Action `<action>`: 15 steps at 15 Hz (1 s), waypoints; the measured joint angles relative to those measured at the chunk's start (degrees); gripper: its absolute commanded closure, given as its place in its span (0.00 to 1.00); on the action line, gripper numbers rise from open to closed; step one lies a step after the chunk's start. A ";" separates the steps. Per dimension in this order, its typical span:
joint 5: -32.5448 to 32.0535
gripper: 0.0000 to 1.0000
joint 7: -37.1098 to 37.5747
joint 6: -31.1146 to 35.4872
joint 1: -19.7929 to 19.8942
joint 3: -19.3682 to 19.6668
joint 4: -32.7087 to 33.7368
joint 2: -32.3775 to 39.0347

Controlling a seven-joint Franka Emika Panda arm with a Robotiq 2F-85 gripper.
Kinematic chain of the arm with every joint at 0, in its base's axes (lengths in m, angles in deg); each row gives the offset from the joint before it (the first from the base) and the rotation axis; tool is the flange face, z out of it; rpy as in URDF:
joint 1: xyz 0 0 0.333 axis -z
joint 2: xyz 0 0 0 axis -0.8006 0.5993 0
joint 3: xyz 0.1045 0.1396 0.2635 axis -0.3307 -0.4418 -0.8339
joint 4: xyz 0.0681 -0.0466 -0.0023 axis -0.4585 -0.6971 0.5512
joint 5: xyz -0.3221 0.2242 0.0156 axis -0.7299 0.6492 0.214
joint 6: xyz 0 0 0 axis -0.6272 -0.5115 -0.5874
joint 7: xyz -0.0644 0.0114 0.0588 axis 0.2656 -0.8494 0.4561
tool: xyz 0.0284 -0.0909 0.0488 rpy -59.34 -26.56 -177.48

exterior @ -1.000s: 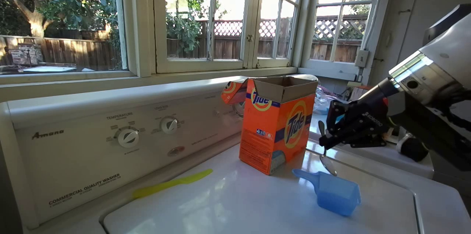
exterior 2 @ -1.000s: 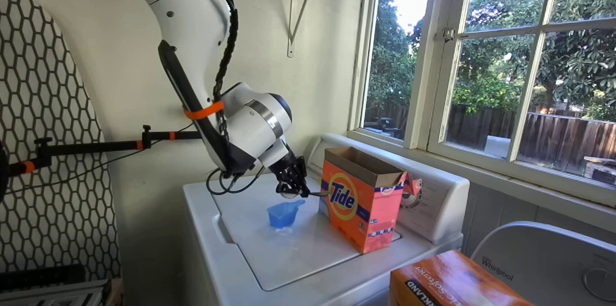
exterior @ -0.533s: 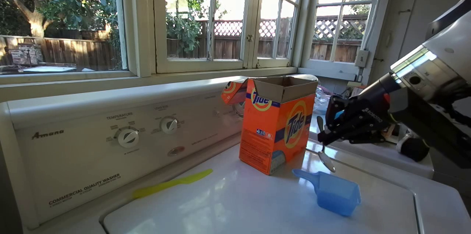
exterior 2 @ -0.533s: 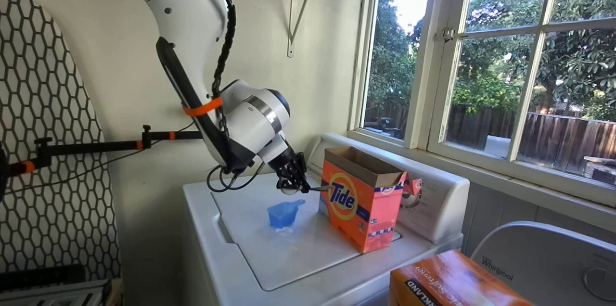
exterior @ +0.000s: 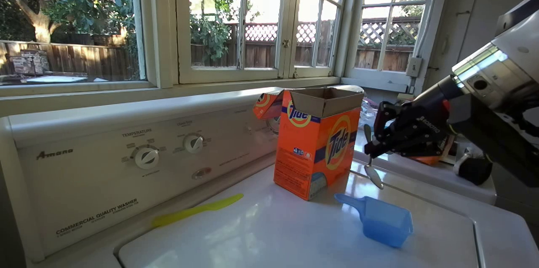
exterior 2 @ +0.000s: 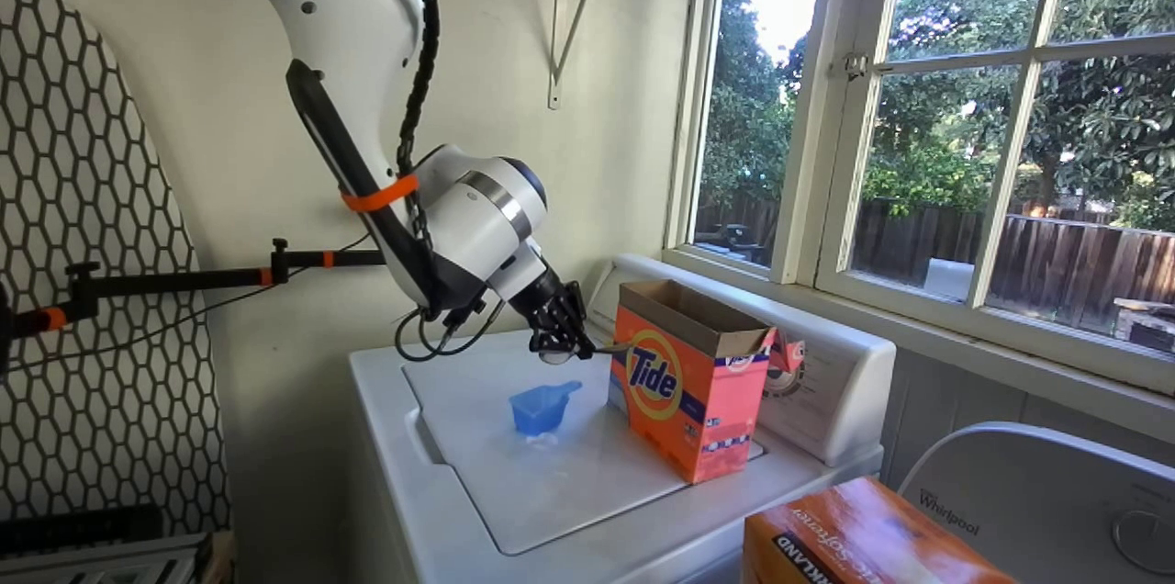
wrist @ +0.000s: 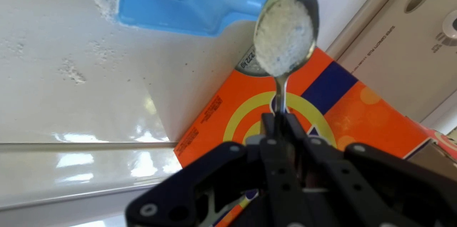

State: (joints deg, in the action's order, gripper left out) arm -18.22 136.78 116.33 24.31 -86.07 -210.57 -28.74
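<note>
My gripper (wrist: 279, 123) is shut on the handle of a metal spoon (wrist: 285, 36), whose bowl carries a heap of white powder in the wrist view. In both exterior views the spoon hangs above the white washer lid, beside the tall orange Tide box (exterior: 316, 154), which stands upright with its top open. The handle's far end overlaps the box (exterior 2: 679, 382) in an exterior view; whether they touch I cannot tell. Below the spoon, a blue scoop (exterior: 386, 221) rests on the lid, its handle towards the box. What lies inside the box is hidden.
Spilled white powder (wrist: 73, 71) dots the lid near the scoop. A yellow-green knife (exterior: 198, 210) lies along the washer's control panel (exterior: 105, 179). An orange Kirkland box (exterior 2: 863, 538) stands in front of a Whirlpool machine (exterior 2: 1010, 501). Windows run behind the washer.
My gripper has risen a little with the spoon in its grasp, so the spoon hangs higher over the lid. The scoop, the Tide box and the knife have not moved.
</note>
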 measured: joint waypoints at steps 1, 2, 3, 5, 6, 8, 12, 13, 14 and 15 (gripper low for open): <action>-0.06 0.98 0.00 -0.14 -0.04 -0.05 -0.04 -0.22; -0.13 0.98 0.00 -0.32 -0.06 -0.11 -0.07 -0.44; -0.23 0.98 0.00 -0.61 -0.08 -0.19 -0.12 -0.67; -0.35 0.98 0.00 -1.30 -0.22 -0.32 -0.24 -1.01; -0.39 0.98 0.00 -1.74 -0.22 -0.45 -0.32 -1.17; -0.67 0.98 0.00 -2.56 -0.23 -0.65 -0.59 -1.52; -1.27 0.98 0.00 -4.15 -0.24 -1.02 -1.46 -1.74; -1.44 0.98 0.00 -4.37 -0.25 -1.11 -1.73 -1.74; -1.75 0.98 0.00 -4.51 -0.25 -1.19 -2.01 -1.74; -2.11 0.98 0.00 -4.62 -0.25 -1.26 -2.27 -1.74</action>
State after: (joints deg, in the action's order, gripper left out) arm -20.33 136.78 111.71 24.07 -87.33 -212.84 -30.48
